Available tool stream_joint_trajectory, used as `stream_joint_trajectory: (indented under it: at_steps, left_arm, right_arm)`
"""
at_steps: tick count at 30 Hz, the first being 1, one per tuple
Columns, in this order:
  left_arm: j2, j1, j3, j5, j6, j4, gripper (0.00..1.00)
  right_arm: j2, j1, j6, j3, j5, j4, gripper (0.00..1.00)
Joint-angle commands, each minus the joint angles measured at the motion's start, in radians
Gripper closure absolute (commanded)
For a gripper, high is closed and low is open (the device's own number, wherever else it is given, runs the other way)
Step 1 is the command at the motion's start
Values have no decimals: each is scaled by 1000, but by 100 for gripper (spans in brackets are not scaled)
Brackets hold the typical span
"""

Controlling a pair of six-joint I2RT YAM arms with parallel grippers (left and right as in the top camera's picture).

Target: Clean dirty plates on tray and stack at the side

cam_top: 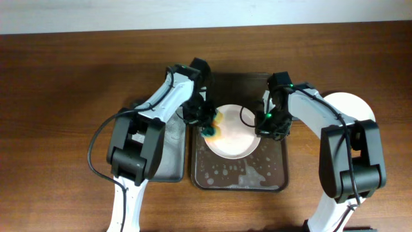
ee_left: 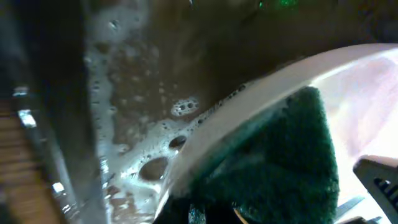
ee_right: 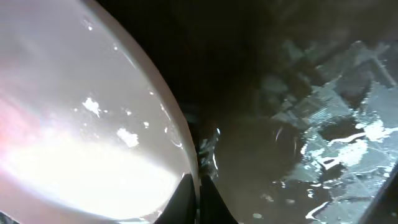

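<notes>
Our left gripper (cam_top: 210, 122) is clamped on the green sponge (ee_left: 280, 168), which presses against the left rim of the plate (cam_top: 233, 136). Our right gripper (cam_top: 266, 127) looks pinched on the opposite rim. The plate lies in the brown tray (cam_top: 239, 182) among suds (cam_top: 225, 173). We judge it stiff, light, breakable and soapy-slick, so we would take it by the rim with a deep bite. A second plate (cam_top: 353, 102) sits on the table (cam_top: 64, 96), to the right.
</notes>
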State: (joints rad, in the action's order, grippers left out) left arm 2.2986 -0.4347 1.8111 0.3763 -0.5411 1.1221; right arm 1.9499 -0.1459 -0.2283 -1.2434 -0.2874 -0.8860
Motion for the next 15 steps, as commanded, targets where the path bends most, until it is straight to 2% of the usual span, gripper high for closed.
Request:
stream_joint_trajectory:
  at_steps: [1, 6, 8, 10, 11, 13, 15]
  left_arm:
    - [-30, 8, 55, -268, 56, 19, 100]
    - [-303, -44, 66, -254, 150, 78, 100]
    - [-410, -8, 66, -381, 169, 168, 100]
    - [-442, 40, 65, -509, 169, 263, 100]
    - [-442, 74, 42, -523, 169, 288, 100]
    - [-442, 136, -91, -523, 169, 220, 100]
    - [-442, 189, -312, -468, 171, 16, 99]
  right_arm:
    - [11, 16, 10, 6, 97, -23, 96]
    - [11, 16, 11, 6, 97, -34, 96]
    - [11, 16, 24, 6, 97, -41, 96]
    - [11, 16, 51, 6, 92, -34, 96]
    - [11, 16, 103, 5, 65, -29, 96]
    - [-5, 16, 120, 2, 26, -31, 96]
    - [-84, 16, 120, 2, 40, -38, 96]
